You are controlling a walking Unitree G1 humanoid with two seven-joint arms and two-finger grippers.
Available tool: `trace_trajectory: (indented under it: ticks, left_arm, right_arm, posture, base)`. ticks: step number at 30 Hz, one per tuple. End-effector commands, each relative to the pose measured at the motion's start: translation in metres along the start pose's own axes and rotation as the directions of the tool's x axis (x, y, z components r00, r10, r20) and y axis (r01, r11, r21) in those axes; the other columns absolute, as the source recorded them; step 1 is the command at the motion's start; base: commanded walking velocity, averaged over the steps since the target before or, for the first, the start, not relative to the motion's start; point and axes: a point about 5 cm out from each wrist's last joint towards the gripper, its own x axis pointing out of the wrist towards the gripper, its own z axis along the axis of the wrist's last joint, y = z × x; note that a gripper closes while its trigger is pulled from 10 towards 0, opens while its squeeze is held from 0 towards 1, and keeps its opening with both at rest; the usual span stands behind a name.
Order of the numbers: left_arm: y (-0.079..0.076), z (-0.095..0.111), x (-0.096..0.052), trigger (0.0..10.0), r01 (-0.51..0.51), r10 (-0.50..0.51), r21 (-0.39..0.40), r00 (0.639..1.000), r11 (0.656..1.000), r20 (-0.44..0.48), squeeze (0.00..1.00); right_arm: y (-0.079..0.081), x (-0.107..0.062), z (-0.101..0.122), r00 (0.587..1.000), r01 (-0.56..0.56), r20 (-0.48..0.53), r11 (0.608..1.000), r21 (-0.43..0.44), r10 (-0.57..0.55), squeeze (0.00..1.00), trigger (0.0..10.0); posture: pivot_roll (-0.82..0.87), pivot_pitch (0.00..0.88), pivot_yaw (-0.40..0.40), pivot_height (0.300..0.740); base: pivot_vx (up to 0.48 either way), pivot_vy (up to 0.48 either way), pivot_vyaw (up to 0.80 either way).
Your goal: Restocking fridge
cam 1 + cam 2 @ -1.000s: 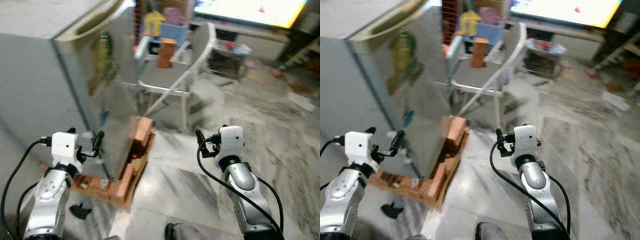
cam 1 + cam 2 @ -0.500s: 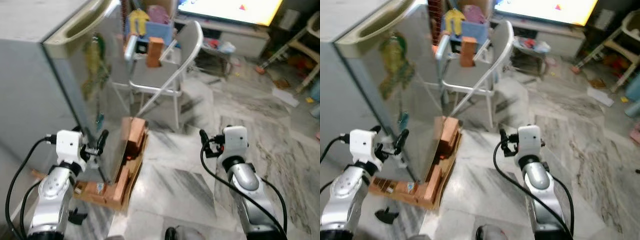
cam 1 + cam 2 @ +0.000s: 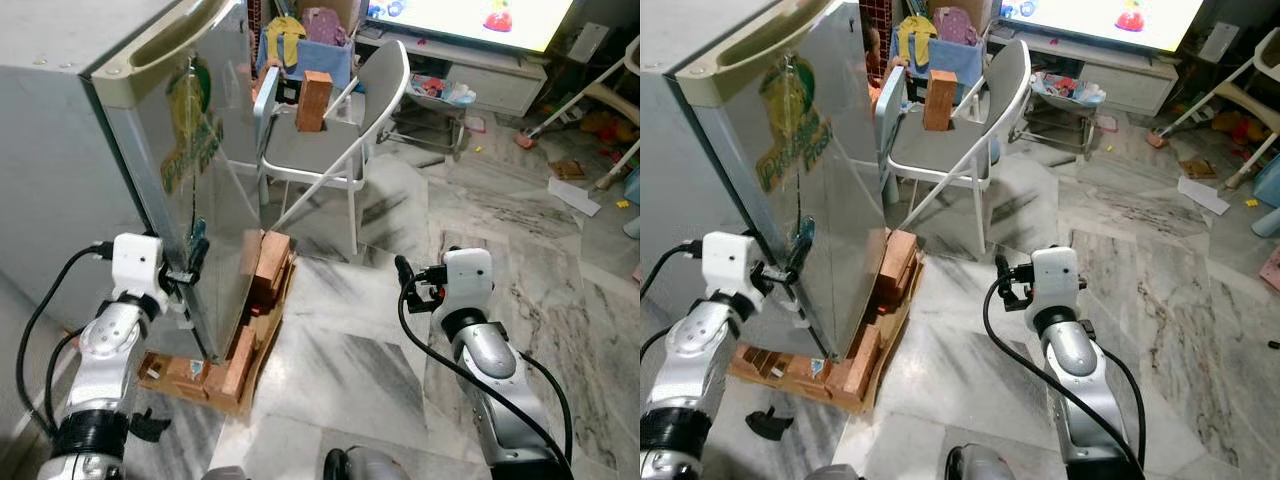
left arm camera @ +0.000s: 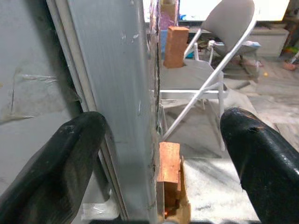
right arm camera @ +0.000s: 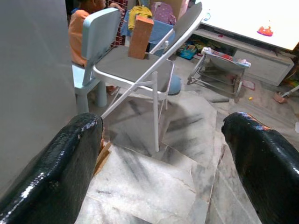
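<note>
Left gripper (image 4: 159,154), jaws open, straddles the door edge of the closed fridge (image 3: 120,130), which stands on bricks (image 3: 262,280); right gripper (image 5: 163,154), jaws open, hangs over the marble floor (image 3: 350,360) near a folding chair (image 3: 340,130)

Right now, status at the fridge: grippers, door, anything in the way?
Left gripper open, straddling the door edge of the silver fridge. Right gripper open, empty, over marble floor. Door shut. Grey folding chair holding a brick stands just beyond.
</note>
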Motion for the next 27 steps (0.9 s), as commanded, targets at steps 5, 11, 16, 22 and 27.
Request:
trace_trajectory:
  ticks: [5, 11, 16, 22, 27]
  left_arm:
    - [-0.014, 0.004, 0.014, 10.0, 0.072, -0.073, 0.045, 0.997, 0.996, 0.013, 0.00]
    - [-0.009, 0.003, 0.025, 10.0, 0.007, -0.005, 0.077, 1.000, 0.997, -0.025, 0.00]
    - [0.000, 0.008, 0.032, 10.0, -0.069, 0.070, 0.060, 0.997, 0.996, -0.021, 0.00]
    - [-0.007, 0.014, 0.040, 10.0, -0.046, 0.046, 0.053, 0.999, 0.998, 0.002, 0.00]
    - [-0.019, 0.022, 0.051, 10.0, -0.024, 0.023, 0.070, 1.000, 0.997, 0.021, 0.00]
  right_arm:
    - [-0.004, 0.000, 0.005, 1.000, 0.009, 0.003, 1.000, 0.011, -0.009, 0.00, 10.0]
    - [-0.003, 0.002, 0.004, 1.000, 0.007, -0.001, 1.000, 0.016, -0.007, 0.00, 10.0]
    - [-0.003, 0.003, 0.005, 1.000, 0.008, 0.001, 1.000, 0.017, -0.009, 0.00, 10.0]
    - [-0.002, 0.003, 0.004, 1.000, 0.008, -0.003, 1.000, 0.021, -0.008, 0.00, 10.0]
    - [0.000, 0.006, 0.005, 1.000, 0.002, 0.001, 1.000, 0.023, -0.002, 0.00, 10.0]
  posture:
    - [0.06, 0.036, -0.076, 0.740]
    - [0.06, 0.031, -0.077, 0.740]
    - [0.06, 0.025, -0.073, 0.740]
    - [0.07, 0.020, -0.075, 0.740]
    - [0.06, 0.013, -0.078, 0.740]
  base:
    - [0.000, 0.000, 0.00]
    - [0.000, 0.000, 0.00]
    - [0.000, 0.000, 0.00]
    - [0.000, 0.000, 0.00]
    - [0.000, 0.000, 0.00]
